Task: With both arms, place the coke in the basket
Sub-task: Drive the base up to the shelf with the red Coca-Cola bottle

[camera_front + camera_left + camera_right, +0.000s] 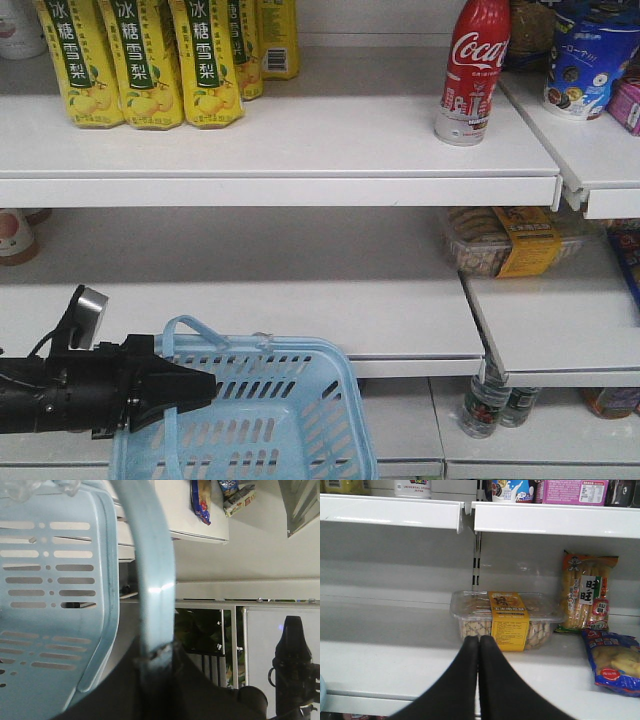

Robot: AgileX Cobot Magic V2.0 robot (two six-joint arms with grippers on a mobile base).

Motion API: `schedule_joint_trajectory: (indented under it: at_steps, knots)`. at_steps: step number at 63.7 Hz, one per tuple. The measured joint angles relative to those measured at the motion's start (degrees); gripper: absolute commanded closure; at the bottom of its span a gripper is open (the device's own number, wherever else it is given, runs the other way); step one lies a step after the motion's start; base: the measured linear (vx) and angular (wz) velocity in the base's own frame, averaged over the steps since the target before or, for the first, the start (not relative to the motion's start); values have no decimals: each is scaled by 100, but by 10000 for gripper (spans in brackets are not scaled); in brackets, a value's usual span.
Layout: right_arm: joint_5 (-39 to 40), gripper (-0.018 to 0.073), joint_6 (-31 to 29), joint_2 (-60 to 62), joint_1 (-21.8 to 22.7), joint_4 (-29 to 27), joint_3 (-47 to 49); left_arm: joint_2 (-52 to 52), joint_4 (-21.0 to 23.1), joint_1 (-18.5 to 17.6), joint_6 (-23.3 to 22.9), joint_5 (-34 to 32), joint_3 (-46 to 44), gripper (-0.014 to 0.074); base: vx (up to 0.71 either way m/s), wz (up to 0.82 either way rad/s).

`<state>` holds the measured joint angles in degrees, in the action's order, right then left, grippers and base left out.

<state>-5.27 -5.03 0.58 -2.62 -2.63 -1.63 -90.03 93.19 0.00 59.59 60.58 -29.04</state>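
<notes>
- My left gripper (pixel 208 388) is clamped on the loop handle (pixel 155 575) of the basket (pixel 300 400). In the left wrist view the pale blue strap runs straight into my closed jaws.
- The basket's slotted blue wall sits just beside and below that gripper's tip.
- My right gripper (pixel 479 641) is closed, both fingers pressed flat together with nothing between them.
- Ahead of its tips, and apart from them, a clear biscuit box (pixel 505 620) with a yellow label lies on the middle shelf (pixel 380 655).
- To the right of that box, an orange cracker bag (pixel 585 592) stands against the back wall and a blue snack bag (pixel 615 662) lies flat.
- The coke (pixel 474 70) stands upright on the upper shelf (pixel 300 135). It is above and well to the right of my left gripper, well apart from the basket, and neither gripper touches it.
- Yellow drink cartons (pixel 140 60) stand on the same upper shelf, above my left gripper and well apart from the coke.
</notes>
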Motion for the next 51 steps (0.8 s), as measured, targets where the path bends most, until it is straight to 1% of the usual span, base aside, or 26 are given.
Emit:
schedule_joint_trajectory:
  at_steps: [51]
  knots:
    - [0,569,0,0,0,0,0,0,-46,0,0,1,0,603,4,1]
